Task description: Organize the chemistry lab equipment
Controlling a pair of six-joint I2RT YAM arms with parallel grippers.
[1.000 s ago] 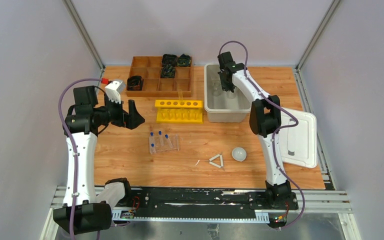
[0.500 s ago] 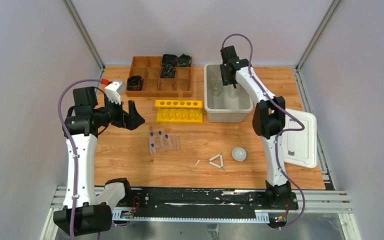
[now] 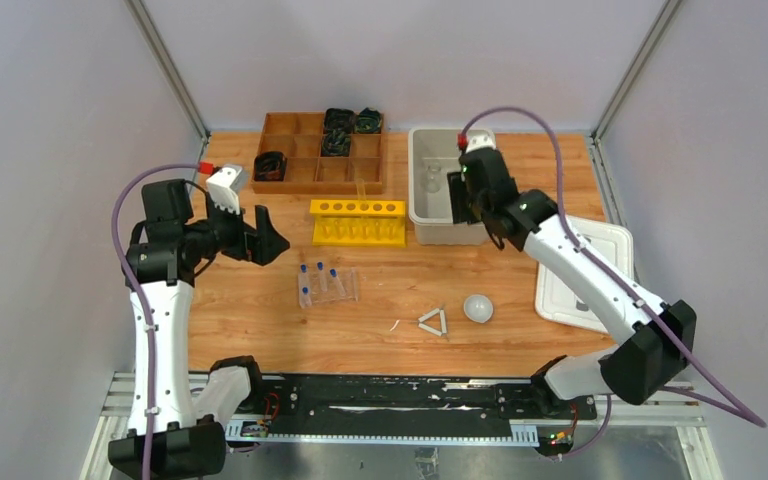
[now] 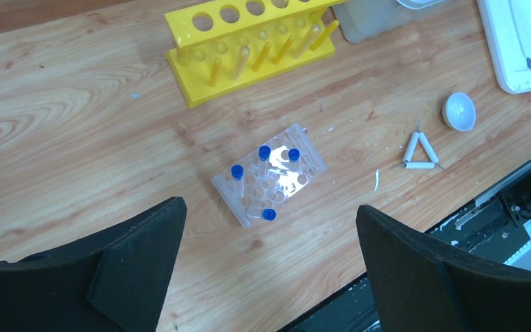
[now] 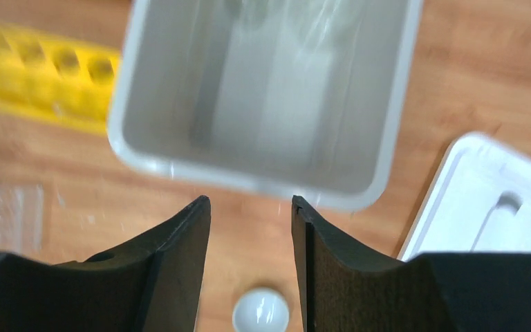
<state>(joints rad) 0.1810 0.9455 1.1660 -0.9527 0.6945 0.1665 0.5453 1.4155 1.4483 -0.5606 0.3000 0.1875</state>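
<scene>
One white triangle and one white round dish lay nearest on the tabletop. Four blue-capped tubes sat in a clear rack below the left tool, spread empty. Farther, the right tool, parted and empty, hung over one gray bin.

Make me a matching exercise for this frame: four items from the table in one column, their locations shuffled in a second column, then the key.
Items
1. yellow rack
2. white round dish
3. blue-capped tubes
4. white lid

Places
A. in the clear block on the near side of the yellow rack
B. just left of the grey bin
C. farthest right of the four, lying flat
D. just right of the white triangle

Pairs: 1-B, 2-D, 3-A, 4-C
</scene>
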